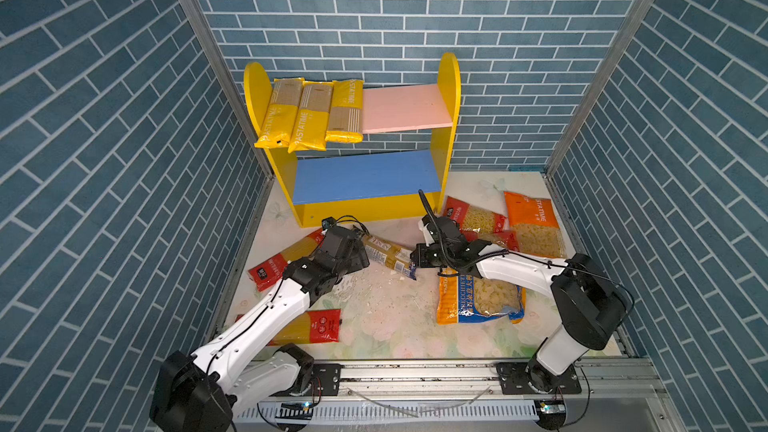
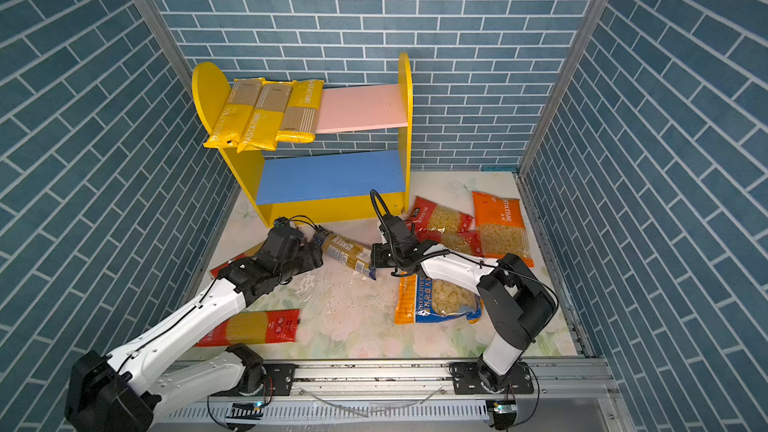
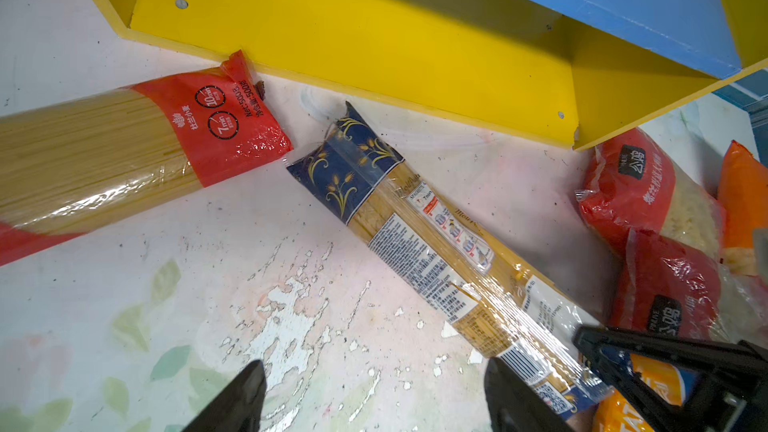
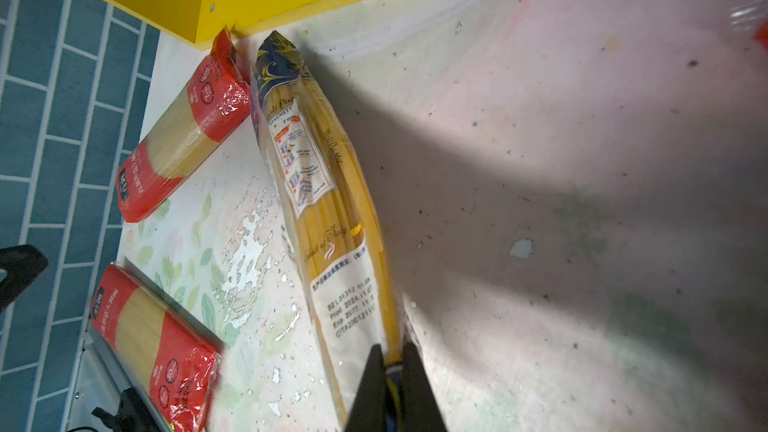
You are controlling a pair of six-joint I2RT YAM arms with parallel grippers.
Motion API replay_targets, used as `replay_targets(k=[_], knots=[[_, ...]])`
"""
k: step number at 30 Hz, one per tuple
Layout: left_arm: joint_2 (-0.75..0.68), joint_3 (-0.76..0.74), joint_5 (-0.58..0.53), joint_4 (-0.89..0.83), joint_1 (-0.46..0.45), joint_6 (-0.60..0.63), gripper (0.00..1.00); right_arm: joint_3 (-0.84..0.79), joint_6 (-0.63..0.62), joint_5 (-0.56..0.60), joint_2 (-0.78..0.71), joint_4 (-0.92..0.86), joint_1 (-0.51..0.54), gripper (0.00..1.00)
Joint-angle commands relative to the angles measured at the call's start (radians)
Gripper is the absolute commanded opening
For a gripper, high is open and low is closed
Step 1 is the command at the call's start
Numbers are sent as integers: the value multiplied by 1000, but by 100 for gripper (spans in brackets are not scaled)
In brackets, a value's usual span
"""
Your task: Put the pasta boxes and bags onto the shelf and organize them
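Note:
A dark blue spaghetti pack (image 1: pixel 388 257) (image 3: pixel 419 238) is held aslant, its near end off the table, in front of the shelf (image 1: pixel 451 118). My right gripper (image 1: pixel 415 261) (image 4: pixel 390 357) is shut on that pack's near end seam. My left gripper (image 1: pixel 361 249) (image 3: pixel 374 371) stands open over bare table beside the pack's other end, with one finger (image 3: pixel 503 392) next to the pack. Three yellow PASTATIME packs (image 1: pixel 309 116) lie side by side on the left of the pink upper board (image 1: pixel 405 108). The blue lower board (image 1: pixel 365 176) is bare.
Two red spaghetti packs (image 1: pixel 272 268) (image 1: pixel 320 326) lie on the left, partly under my left arm. On the right lie two red short-pasta bags (image 1: pixel 473 216) (image 1: pixel 505 238), an orange bag (image 1: pixel 534 224) and a blue-orange bag (image 1: pixel 478 297). Brick-pattern walls close three sides.

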Motion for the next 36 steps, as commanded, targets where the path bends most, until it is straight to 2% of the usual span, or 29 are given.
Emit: replay_targets(k=[1, 6, 12, 15, 19, 22, 26, 29, 33, 36], knots=[[-9, -38, -3, 30, -9, -14, 83, 14, -81, 103, -60, -13, -8, 0], [-50, -99, 0, 43, -26, -62, 83, 42, -192, 169, -90, -104, -8, 0], [-128, -213, 36, 116, -53, -111, 83, -18, -312, 279, -219, -116, -7, 0], [-103, -244, 85, 202, -71, -131, 83, -68, -372, 379, -311, -114, -7, 0], [-11, -211, 99, 271, -111, -115, 83, -127, -477, 477, -392, -119, 8, 0], [41, -192, 121, 320, -114, -111, 83, -152, -530, 616, -376, -136, 76, 0], [60, -183, 133, 339, -108, -104, 84, -158, -569, 784, -292, -118, 260, 0], [55, -163, 151, 291, -80, -70, 85, -127, -577, 868, -193, -126, 364, 0], [56, -153, 203, 220, -8, -54, 85, -65, -601, 886, -71, -168, 477, 0], [20, -173, 179, 192, 1, -56, 85, -46, -594, 803, -32, -201, 518, 2]])
